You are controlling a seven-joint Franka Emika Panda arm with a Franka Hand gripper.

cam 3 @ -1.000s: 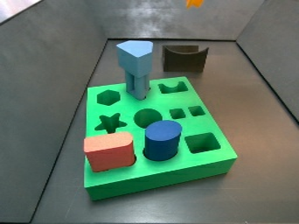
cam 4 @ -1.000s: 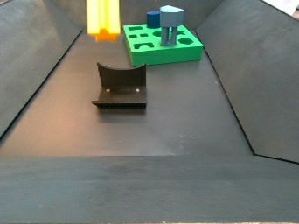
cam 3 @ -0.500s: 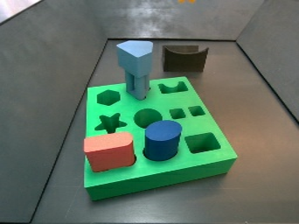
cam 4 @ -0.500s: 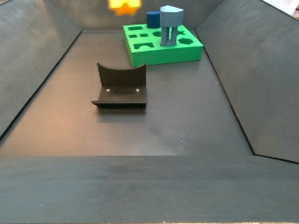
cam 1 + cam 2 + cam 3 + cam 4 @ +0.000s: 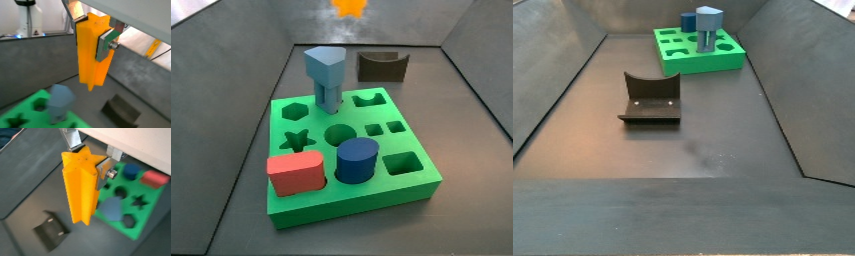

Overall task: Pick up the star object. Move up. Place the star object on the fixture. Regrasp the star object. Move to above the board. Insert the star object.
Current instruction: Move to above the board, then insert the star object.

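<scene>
I am holding the star object (image 5: 91, 50) high in the air, pinched between my fingers (image 5: 105, 44). My gripper (image 5: 100, 170) grips it near its top end. The long way of the star object points straight down from my fingers, and its star-shaped end (image 5: 83, 159) faces up. It looks like smooth, shiny orange plastic with sharp ridges.

Below me I see the board (image 5: 137, 223), flat and bright green with cut-out holes. The fixture (image 5: 51, 229) is dark and dull with a curved dip. It sits apart from the board. I think the board comes next.
</scene>
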